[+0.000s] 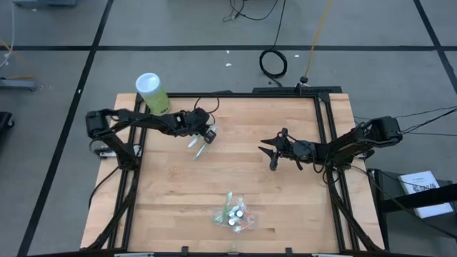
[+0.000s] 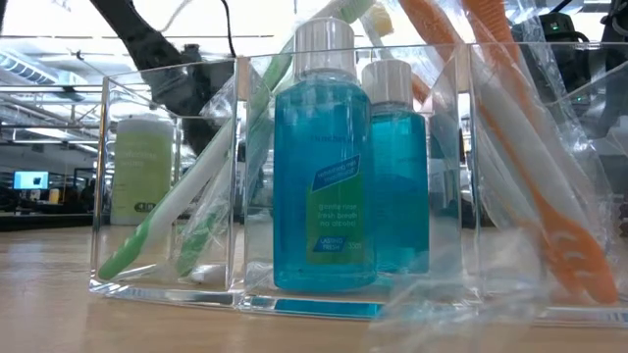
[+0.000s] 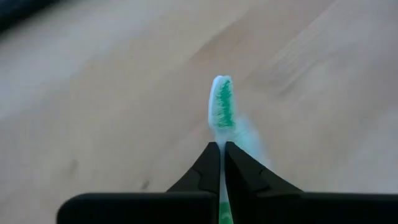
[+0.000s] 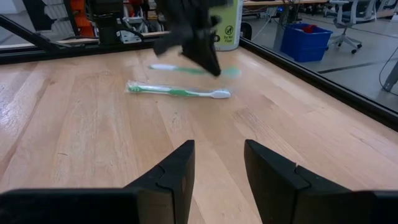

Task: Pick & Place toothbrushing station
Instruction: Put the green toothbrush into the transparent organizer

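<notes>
Gripping green-white toothbrush (image 3: 222, 102): left end effector (image 3: 222, 148) | right end effector (image 4: 219, 163): open | clear organizer (image 2: 285, 284): blue bottles (image 2: 322, 167), toothbrushes

Bare tabletop (image 1: 235, 171) lies open across the middle. Obstacles: a green canister (image 1: 152, 93) at the far left corner, a loose toothbrush (image 4: 180, 92) nearby, and the clear organizer (image 1: 233, 213) near-centre.

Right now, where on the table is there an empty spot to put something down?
Bare wood lies between the clear organizer at the near edge and the two tools, and along the left side. It is crowded near the canister, where the left tool holds a toothbrush.
</notes>
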